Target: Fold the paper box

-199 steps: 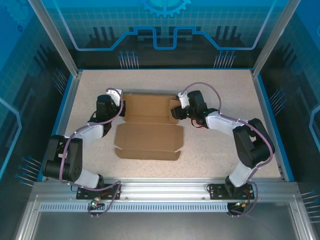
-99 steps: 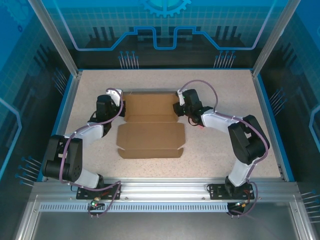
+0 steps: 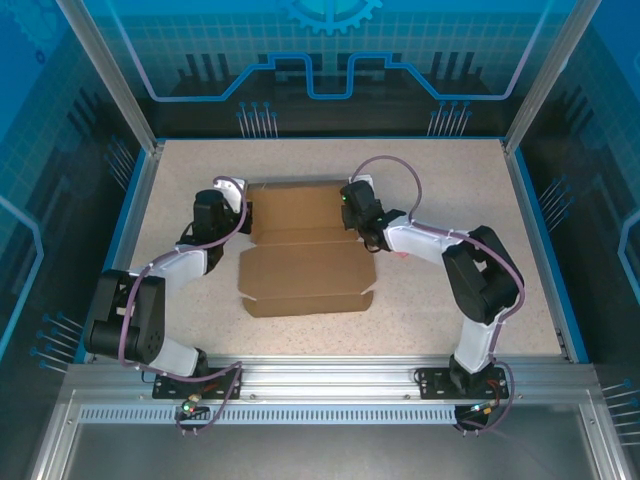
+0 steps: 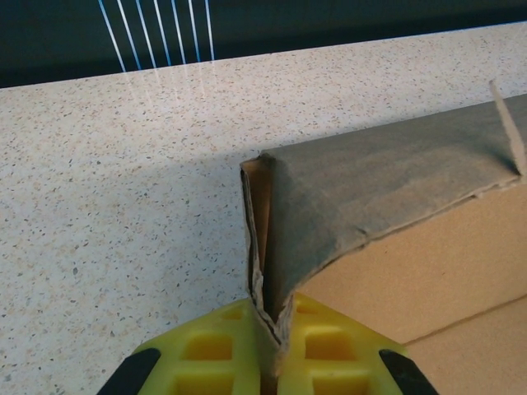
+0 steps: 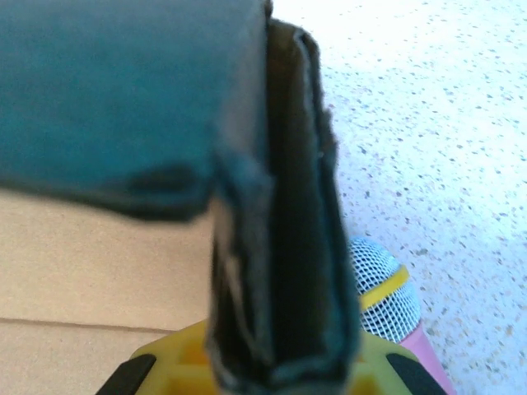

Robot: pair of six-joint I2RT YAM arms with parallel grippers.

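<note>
Top external view: the paper box [image 3: 305, 265] lies as a partly folded brown cardboard sheet in the middle of the speckled table [image 3: 450, 180], between the two arms. Its near panels rest flat, with small tabs at the front corners, and its far panel is raised along the back. The left gripper [image 3: 240, 213] meets the far-left corner of that raised panel, and the right gripper [image 3: 350, 205] meets the far-right corner. On the left wrist camera, the yellow fingers [image 4: 210, 354] are pinched tight on a doubled cardboard corner that stands upright between them, while the raised wall runs off to the right above the flat panel. On the right wrist camera, a thick fold of several cardboard layers stands between the yellow fingers [image 5: 165, 370], which are drawn narrow against it and hold it. Just right of that fold, a small pink object with a white mesh head and a yellow band [image 5: 383, 288] lies on the table surface.
</note>
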